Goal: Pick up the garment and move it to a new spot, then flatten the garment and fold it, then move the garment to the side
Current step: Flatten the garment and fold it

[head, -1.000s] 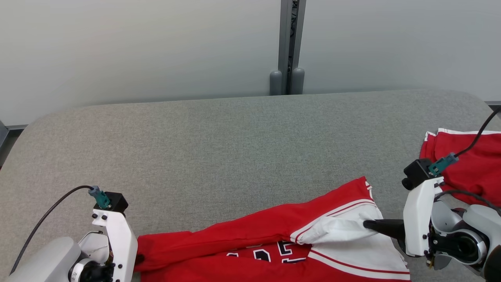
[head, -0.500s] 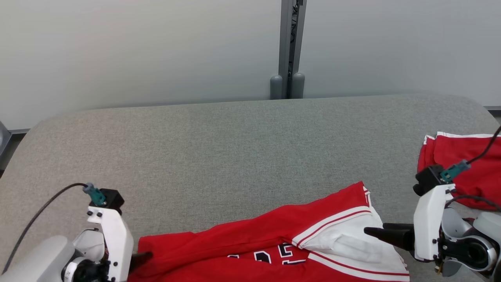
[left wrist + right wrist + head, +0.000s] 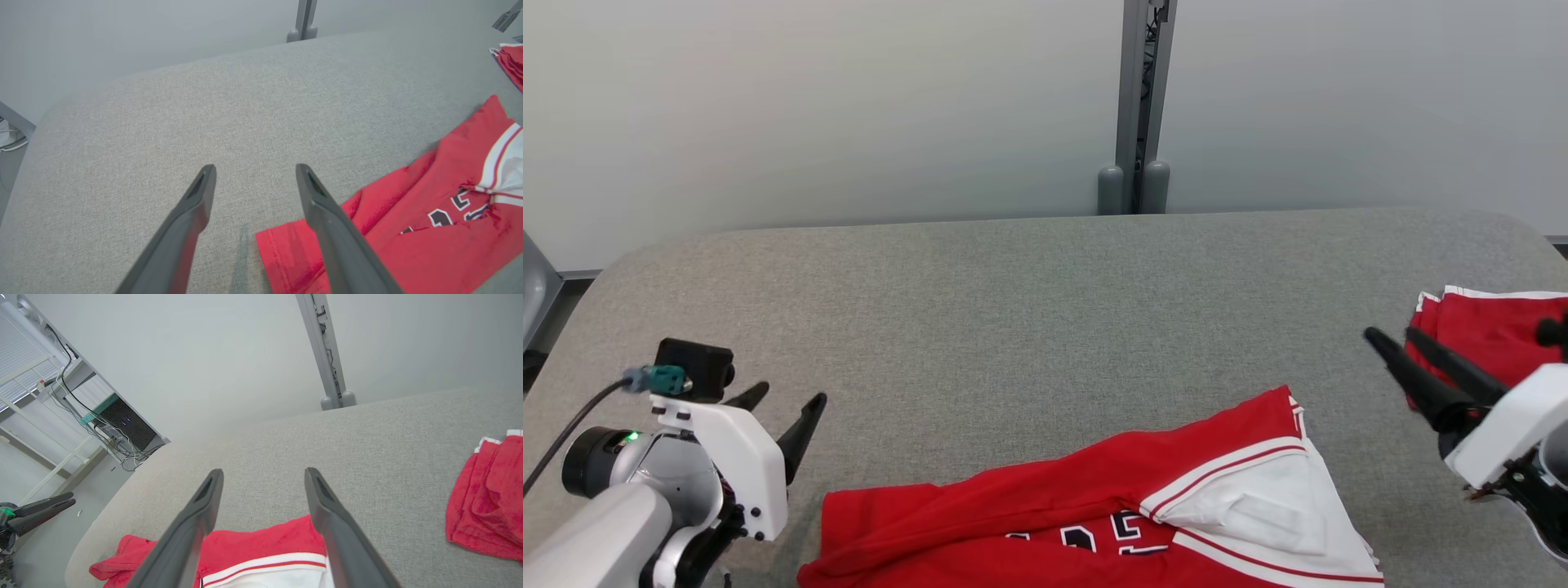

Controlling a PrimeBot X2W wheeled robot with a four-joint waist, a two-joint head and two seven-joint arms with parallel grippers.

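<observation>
On grey table (image 3: 1013,310): red jersey (image 3: 1045,498) lying rumpled near front edge, white panel turned up at right end (black numerals partly showing). Just left of it, left gripper (image 3: 786,398) spread wide, empty. Well right, right gripper (image 3: 1392,333) also wide, empty, near 2nd red garment (image 3: 1494,327).

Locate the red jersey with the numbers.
In the head view, the red jersey lies bottom centre on the grey surface, between the left tool and right tool.

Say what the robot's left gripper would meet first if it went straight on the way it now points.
Probably the bare grey tabletop: the left gripper points at it, open, with the red jersey off to its right. Depth is hard to judge.
</observation>
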